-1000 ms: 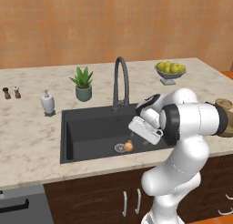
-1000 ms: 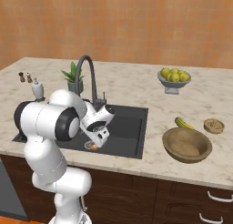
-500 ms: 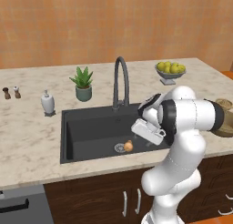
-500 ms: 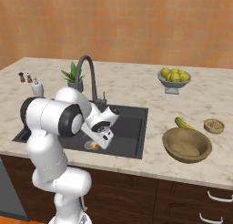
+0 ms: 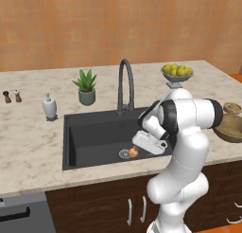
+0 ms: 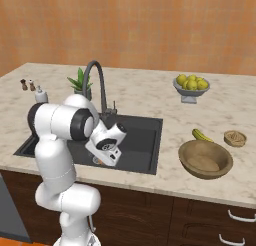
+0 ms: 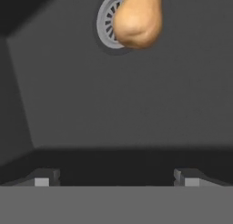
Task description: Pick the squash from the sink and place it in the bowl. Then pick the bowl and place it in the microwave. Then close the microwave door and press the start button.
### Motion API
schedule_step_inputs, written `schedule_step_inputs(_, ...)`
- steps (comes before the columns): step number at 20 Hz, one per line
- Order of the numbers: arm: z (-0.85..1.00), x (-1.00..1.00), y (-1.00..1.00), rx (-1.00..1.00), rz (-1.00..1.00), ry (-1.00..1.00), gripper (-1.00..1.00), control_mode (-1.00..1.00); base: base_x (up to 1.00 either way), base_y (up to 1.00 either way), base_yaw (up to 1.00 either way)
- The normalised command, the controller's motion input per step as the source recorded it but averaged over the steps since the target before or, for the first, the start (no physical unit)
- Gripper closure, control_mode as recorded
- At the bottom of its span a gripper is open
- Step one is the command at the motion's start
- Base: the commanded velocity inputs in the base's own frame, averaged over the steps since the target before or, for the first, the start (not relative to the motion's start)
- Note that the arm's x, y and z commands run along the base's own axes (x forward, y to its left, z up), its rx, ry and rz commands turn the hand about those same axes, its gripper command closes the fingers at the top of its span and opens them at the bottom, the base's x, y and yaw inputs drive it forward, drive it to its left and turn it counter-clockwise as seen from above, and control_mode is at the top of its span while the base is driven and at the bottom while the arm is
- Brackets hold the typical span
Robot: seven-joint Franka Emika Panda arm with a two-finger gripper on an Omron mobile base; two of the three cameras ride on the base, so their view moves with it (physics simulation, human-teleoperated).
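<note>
Broadly, a pale marble surface (image 5: 28, 147) runs the width of the kitchen, and the black sink (image 5: 94, 137) is set into it, with a dark gooseneck faucet (image 5: 125, 83) rising at its back edge. The white arm (image 5: 189, 132) bends down over the sink's right part, its hand low inside the basin. On the surface to the right of the sink sits the wide tan wooden bowl (image 6: 205, 159), with a yellow-green fruit (image 6: 201, 135) just behind it and a small woven dish (image 6: 235, 138) near that. Farther back stands a grey footed bowl (image 6: 190, 86) of yellow-green fruit. A potted plant (image 5: 86, 87), a white dispenser (image 5: 49, 107) and two small shakers (image 5: 12, 96) stand to the left behind the sink. The squash (image 7: 136, 19) lies on the sink floor, overlapping the round steel drain (image 7: 105, 22). The jaws (image 7: 116, 177) stand wide apart, holding nothing, short of the squash and not touching it.
</note>
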Motion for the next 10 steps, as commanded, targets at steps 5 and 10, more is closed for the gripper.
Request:
schedule_step_inputs(5,-0.13,0.22,-0.14,0.0,0.0,-0.01,-1.0,-1.0,0.0,0.0,0.0)
schedule_step_inputs(10,-0.09,0.51,0.0,0.0,0.0,0.0,-1.0,-1.0,0.0,0.0,0.0)
